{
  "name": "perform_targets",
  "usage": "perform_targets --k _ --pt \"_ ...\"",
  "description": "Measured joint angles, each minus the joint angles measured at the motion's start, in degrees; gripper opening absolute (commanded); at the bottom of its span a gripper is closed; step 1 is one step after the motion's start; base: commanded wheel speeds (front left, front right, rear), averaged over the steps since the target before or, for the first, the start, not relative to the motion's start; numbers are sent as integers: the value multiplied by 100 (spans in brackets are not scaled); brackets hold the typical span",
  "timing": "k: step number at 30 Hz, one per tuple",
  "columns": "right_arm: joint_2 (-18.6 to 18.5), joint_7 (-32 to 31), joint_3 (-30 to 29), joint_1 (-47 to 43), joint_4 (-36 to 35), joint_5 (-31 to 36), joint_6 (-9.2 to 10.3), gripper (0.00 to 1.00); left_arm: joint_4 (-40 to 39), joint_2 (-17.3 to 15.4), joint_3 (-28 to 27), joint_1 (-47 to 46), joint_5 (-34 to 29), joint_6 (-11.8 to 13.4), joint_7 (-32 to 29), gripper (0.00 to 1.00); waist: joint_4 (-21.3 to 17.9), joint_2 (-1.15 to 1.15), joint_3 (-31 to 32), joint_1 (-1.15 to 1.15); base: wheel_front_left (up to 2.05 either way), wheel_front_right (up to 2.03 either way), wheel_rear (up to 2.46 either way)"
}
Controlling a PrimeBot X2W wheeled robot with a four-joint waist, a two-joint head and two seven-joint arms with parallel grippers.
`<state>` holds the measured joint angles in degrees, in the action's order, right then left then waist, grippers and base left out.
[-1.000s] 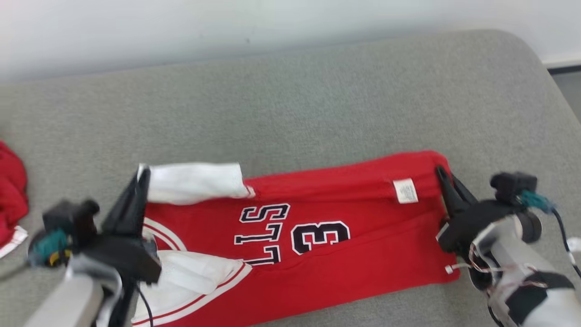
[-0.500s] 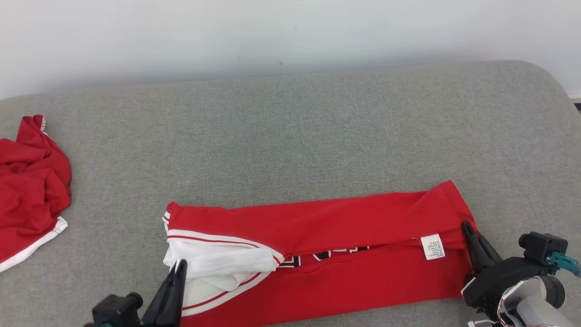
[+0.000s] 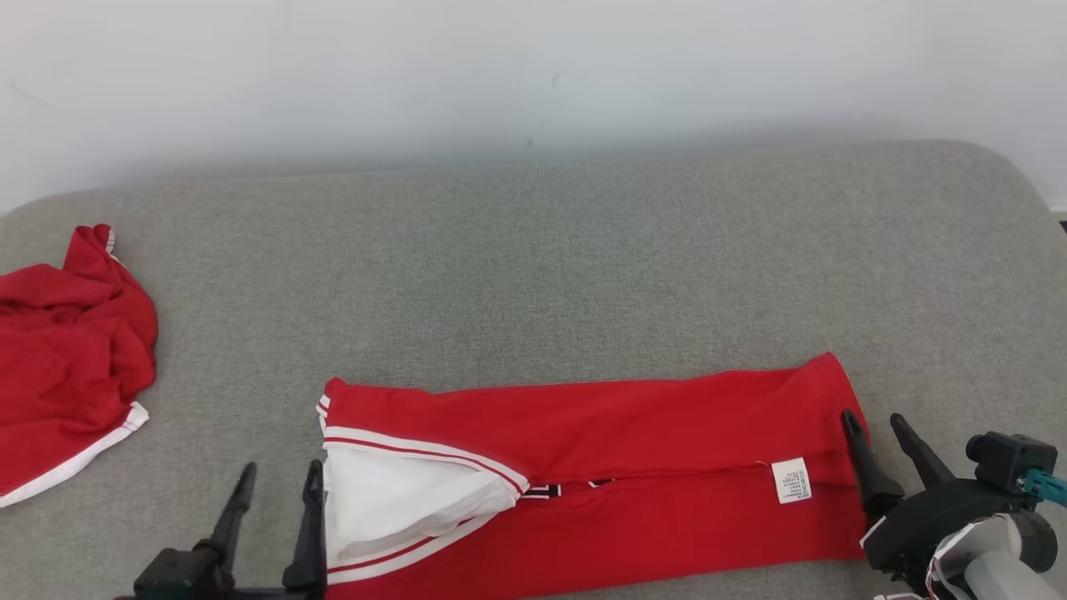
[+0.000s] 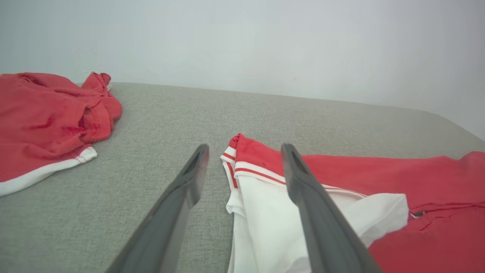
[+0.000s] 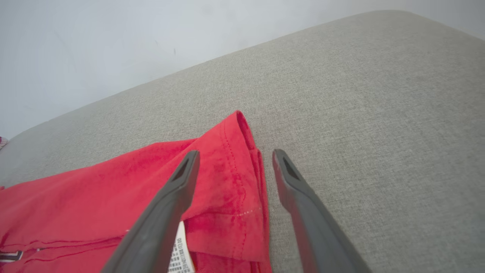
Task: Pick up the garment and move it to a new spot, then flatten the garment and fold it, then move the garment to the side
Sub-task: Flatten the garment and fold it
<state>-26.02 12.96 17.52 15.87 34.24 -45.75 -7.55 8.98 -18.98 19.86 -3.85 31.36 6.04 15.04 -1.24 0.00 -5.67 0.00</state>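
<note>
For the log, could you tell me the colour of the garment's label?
The label is white, clearest in head view.

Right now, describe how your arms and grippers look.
Left gripper: two long, slim dark-grey fingers tapering to points. Right gripper: the same, with a black block, a teal connector and a pale grey forearm.

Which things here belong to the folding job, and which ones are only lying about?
Belonging to the job:
- folded red jersey
- left claw, open at its left end
- right claw, open at its right end

Only lying about:
- crumpled red garment, far left on the grey cushion
</note>
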Motion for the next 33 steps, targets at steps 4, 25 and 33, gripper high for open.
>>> perform_targets --k 4,25,33 --pt "-36 -341 -138 9 115 354 0 100 -286 185 -532 185 -715 59 0 100 80 0 114 0 0 0 0" --pt "400 -1049 -477 451 1692 909 0 100 -421 859 -1879 800 -1882 -300 0 100 438 0 304 0 0 0 0" --pt "523 -1198 -238 630 1822 687 14 0 -274 1029 -2070 795 -2138 -482 0 100 473 0 318 0 0 0 0"
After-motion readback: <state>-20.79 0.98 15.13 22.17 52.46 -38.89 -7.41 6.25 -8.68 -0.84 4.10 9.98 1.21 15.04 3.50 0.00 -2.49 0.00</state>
